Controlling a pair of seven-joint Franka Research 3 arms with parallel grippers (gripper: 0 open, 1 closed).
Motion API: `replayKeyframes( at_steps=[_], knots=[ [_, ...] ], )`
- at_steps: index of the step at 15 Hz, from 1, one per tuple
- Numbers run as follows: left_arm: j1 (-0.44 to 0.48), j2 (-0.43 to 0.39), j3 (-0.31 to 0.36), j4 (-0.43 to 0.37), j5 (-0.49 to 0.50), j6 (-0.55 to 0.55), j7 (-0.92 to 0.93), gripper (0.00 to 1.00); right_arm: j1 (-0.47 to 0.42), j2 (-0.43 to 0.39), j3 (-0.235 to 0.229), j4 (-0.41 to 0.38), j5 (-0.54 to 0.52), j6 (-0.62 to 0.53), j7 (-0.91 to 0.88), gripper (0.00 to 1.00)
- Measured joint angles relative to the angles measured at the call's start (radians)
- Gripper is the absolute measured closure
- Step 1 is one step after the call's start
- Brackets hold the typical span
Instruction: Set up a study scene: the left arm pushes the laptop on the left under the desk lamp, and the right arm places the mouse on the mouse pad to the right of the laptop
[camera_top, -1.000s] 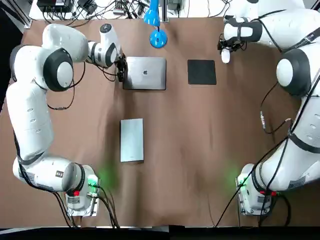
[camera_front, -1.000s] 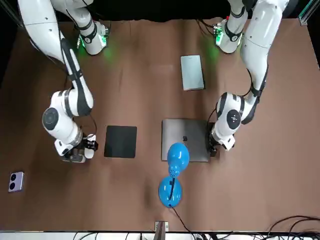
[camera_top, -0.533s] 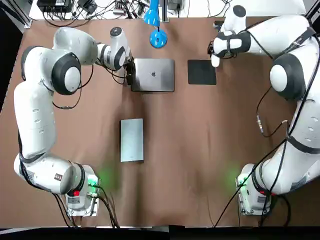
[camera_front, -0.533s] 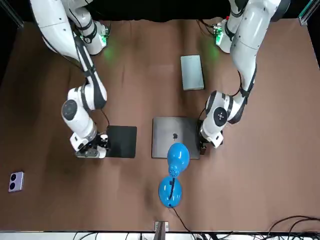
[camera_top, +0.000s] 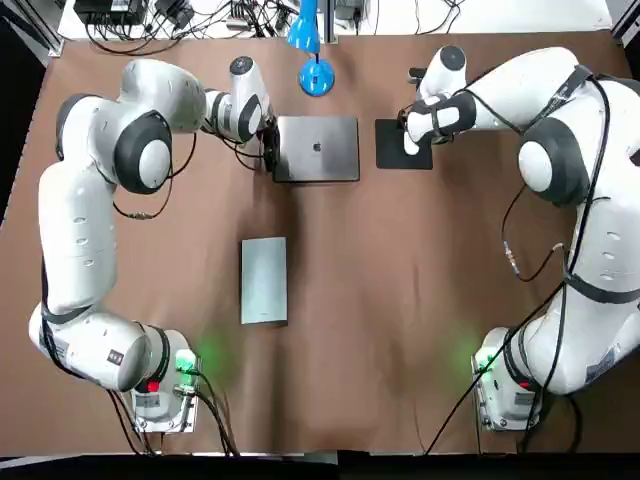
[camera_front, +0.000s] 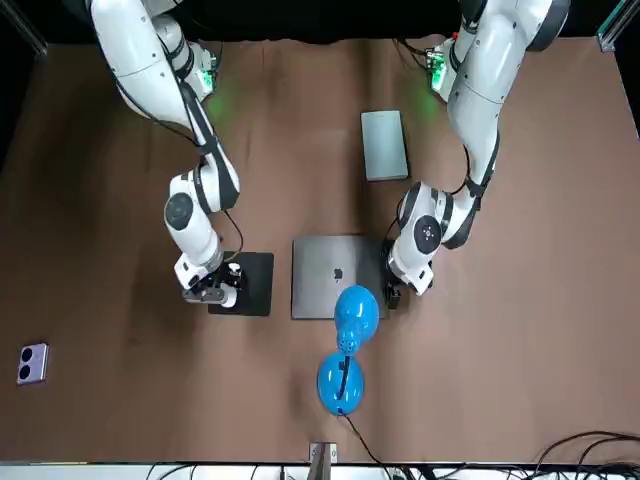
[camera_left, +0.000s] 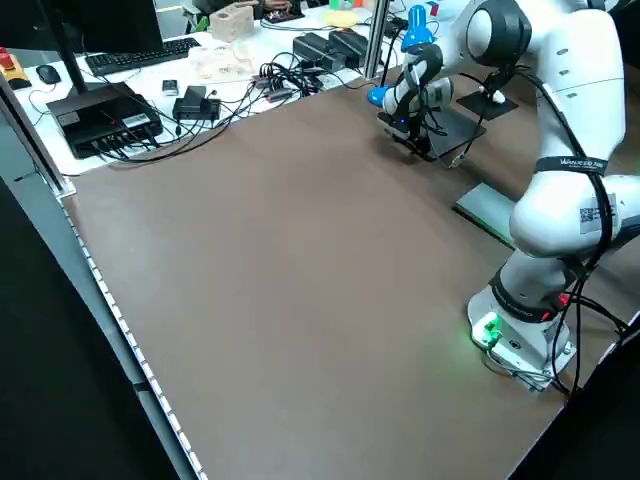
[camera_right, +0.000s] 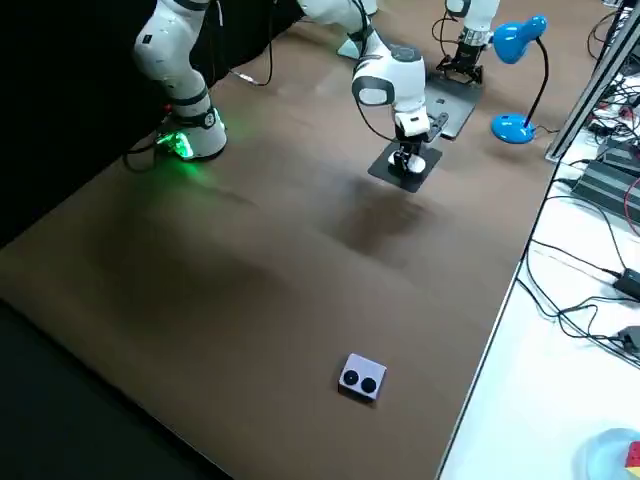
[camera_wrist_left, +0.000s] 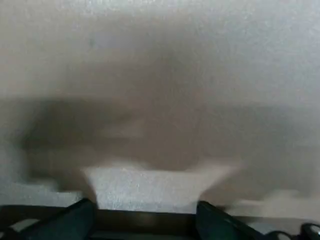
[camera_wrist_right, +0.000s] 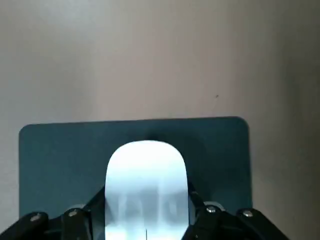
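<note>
Gripping the white mouse (camera_wrist_right: 146, 190) by its two sides, the right gripper (camera_top: 410, 142) holds it over the black mouse pad (camera_top: 390, 152), which lies at 3 o'clock of the closed laptop (camera_top: 318, 148). The left gripper (camera_top: 268, 152) sits against the laptop's 9 o'clock edge; whether it is open or closed cannot be told. The blue desk lamp (camera_top: 316, 78) stands at 12 o'clock of the laptop on the brown table (camera_top: 400, 300).

Two things look liable to go wrong. The gap between laptop and pad is narrow, so a push carried further toward 3 o'clock could drive the laptop into the pad and shift it beneath the mouse. A release made before the mouse rests flat could let it drop or skid off the pad.

The right wrist view shows the mouse centred across the pad yet close to one edge, which the overhead view hides beneath the wrist. The front view alone shows the lamp's head overlapping the laptop's edge, suggesting the laptop is roughly under it.
</note>
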Motion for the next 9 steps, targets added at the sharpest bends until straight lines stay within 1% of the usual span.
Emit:
replayKeyframes(
  at_steps=[7,8,9],
  knots=[
    [-0.011,0.007,0.000,0.011,0.000,0.000,-0.002,0.00,0.013,0.012,-0.001,-0.002,0.000,0.009,0.003,0.39],
    [-0.016,0.009,0.000,0.015,0.000,0.000,-0.002,0.00,0.014,0.015,-0.001,-0.002,0.000,0.012,0.003,0.35],
    [-0.020,0.012,0.000,0.019,0.000,0.000,-0.003,0.00,0.014,0.018,-0.001,-0.002,0.000,0.014,0.003,0.26]
  ],
)
